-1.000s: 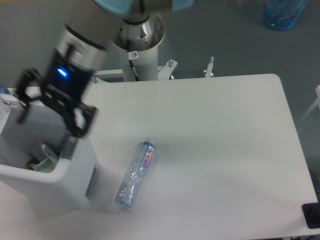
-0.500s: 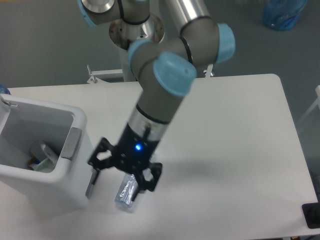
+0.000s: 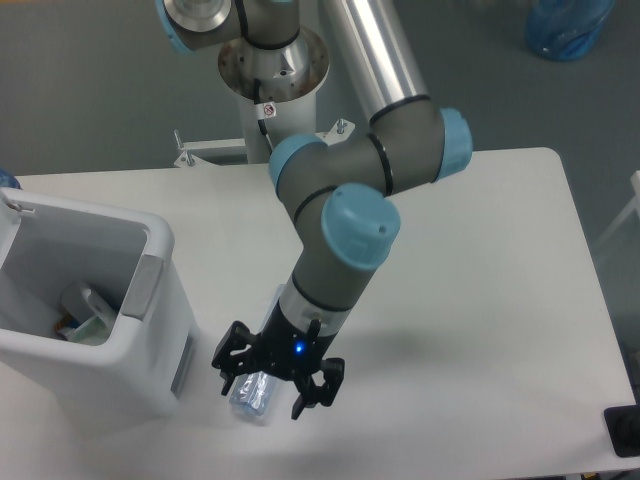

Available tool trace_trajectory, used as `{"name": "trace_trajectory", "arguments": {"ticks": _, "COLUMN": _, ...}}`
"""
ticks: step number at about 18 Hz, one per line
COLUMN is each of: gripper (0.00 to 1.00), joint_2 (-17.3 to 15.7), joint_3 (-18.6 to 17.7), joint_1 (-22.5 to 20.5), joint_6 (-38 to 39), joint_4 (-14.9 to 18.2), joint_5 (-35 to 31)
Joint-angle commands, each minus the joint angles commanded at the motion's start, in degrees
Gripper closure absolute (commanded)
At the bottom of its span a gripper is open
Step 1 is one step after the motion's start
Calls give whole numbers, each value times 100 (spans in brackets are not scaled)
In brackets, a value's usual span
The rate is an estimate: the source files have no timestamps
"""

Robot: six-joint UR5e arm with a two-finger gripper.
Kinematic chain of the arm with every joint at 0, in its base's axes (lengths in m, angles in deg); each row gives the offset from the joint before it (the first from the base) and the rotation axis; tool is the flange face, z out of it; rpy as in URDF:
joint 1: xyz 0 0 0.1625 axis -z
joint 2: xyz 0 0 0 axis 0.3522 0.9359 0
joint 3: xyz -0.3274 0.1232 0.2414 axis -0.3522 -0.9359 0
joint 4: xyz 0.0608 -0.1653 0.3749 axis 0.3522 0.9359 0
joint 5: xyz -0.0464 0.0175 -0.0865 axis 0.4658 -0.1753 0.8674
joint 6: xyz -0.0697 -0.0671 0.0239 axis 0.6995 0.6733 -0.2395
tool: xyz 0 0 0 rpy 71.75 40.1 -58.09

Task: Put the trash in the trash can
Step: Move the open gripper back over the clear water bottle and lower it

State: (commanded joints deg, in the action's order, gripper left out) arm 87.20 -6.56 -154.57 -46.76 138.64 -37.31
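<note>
Gripper (image 3: 272, 384), jaws spread wide, has dropped lower over the bottle (image 3: 254, 392) on the worktop (image 3: 480, 260). Grasp looks imminent; the bin (image 3: 150, 350) waits alongside.

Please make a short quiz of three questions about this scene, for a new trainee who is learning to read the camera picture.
1. True or false: the tool is above the trash can.
2. What lies on the table directly under the tool? A) a metal spoon B) a clear plastic bottle C) a paper cup
3. Fill in the word: the trash can stands at the ______ side of the picture.

Key
1. False. The tool is low over the table, to the right of the can.
2. B, the bottle; only its lower end shows between the spread fingers.
3. Left. Some items already lie at its bottom.
</note>
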Motion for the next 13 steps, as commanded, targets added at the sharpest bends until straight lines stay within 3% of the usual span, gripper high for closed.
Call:
{"name": "trace_trajectory", "arguments": {"ticks": 8, "gripper": 0, "joint_2": 343, "joint_3": 53, "joint_1": 369, "joint_6": -80, "joint_4": 115, "joint_5": -1178}}
{"name": "trace_trajectory", "arguments": {"ticks": 13, "gripper": 0, "joint_2": 492, "joint_3": 62, "joint_1": 492, "joint_6": -36, "joint_4": 116, "joint_5": -1346}}
